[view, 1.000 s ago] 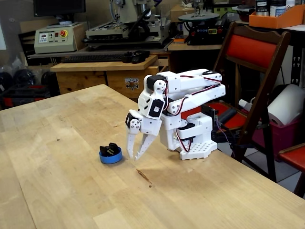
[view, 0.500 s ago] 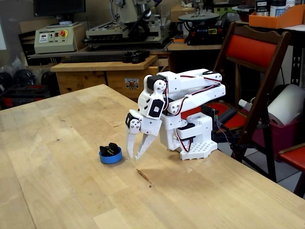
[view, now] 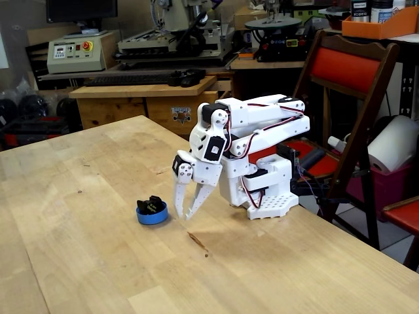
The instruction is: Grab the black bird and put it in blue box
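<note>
The black bird lies inside the blue box, a small round blue dish on the wooden table in the fixed view. My white gripper hangs point-down just to the right of the dish, its tips close to the tabletop. The two fingers are slightly apart and hold nothing.
The arm's white base stands near the table's right edge. A small dark mark is on the wood in front of the gripper. A red folding chair stands behind the base, with workshop benches beyond the table.
</note>
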